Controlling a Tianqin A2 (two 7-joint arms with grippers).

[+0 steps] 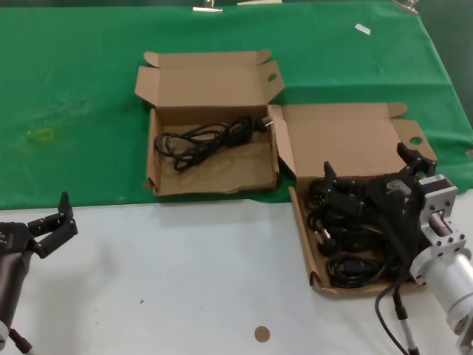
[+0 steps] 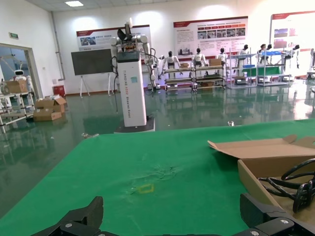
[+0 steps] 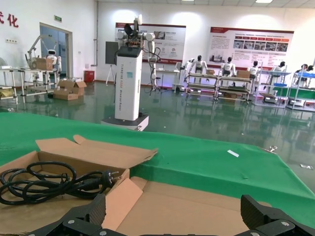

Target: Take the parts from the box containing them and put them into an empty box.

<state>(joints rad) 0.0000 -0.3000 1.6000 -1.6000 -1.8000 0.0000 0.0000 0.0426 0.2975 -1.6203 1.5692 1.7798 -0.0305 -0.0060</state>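
Right jaws (image 1: 369, 174) wide over full box (image 1: 304, 222)

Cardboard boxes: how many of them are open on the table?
2. One box lies on the green cloth, holding one black cable. The other box sits to its right, under the right claw, holding several cables.

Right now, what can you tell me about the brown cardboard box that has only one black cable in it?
The shallow brown cardboard box sits open on the green cloth, its hinged lid folded back nearly flat behind it with small ear tabs. A side flap with a round hole sticks out from the lid. Inside lies one coiled black power cable with a plug. Its right side meets the other box's flap. No gripper touches it.
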